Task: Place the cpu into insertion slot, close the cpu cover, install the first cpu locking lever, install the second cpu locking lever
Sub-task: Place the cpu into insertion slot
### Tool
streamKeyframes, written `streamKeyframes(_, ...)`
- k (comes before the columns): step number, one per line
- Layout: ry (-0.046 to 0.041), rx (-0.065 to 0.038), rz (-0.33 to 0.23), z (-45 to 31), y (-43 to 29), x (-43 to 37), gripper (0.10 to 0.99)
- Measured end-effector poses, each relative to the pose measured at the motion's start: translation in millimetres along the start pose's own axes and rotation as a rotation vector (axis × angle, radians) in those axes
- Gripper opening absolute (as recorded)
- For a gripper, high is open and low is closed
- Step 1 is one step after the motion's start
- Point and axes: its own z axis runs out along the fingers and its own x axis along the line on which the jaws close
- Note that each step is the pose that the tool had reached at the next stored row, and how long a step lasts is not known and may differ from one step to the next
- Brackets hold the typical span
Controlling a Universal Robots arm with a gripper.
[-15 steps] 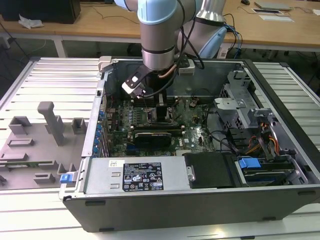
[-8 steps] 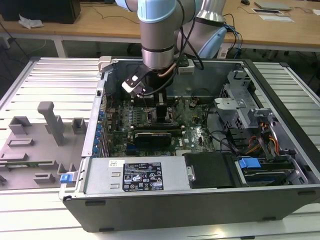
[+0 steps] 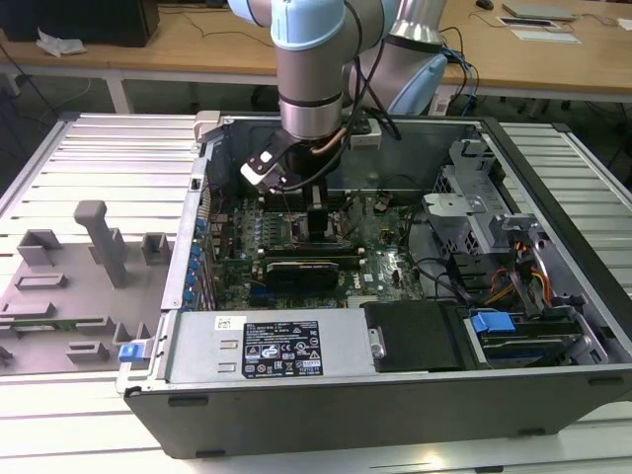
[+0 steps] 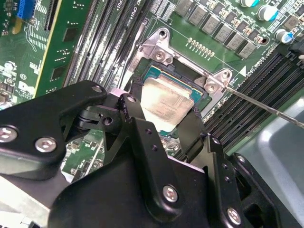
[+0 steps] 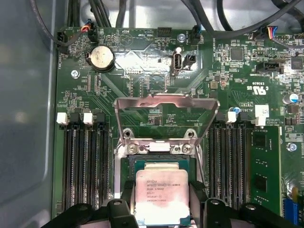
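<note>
From my console, the gripper [image 3: 318,219] is sunk deep in the open computer case [image 3: 553,395], its fingers clenched on two opposite edges of the cpu [image 5: 158,192]. In both wrist views the chip lies level over the insertion slot [image 4: 141,78], though I cannot tell whether it is fully seated. The cpu cover [image 5: 166,100] stands raised behind the socket, and a thin locking lever [image 4: 266,107] angles away from one corner. Memory slots [image 5: 85,161] crowd the socket on both sides, tight against the fingers.

In the exterior view, a black expansion card [image 3: 301,269] lies just at the gripper's 6 o'clock, with the power supply [image 3: 267,346] beyond it. The drive cage [image 3: 469,212] and cables are at 3 o'clock. Grey fixtures [image 3: 94,237] are outside the case at 9 o'clock.
</note>
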Motion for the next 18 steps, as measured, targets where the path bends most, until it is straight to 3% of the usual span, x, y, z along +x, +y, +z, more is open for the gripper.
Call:
streamKeyframes(6,0.0065,0.000,0.001,1.8,-0.3,0.4,0.541)
streamKeyframes(18,0.0071,0.000,0.001,0.2,0.6,0.2,0.541)
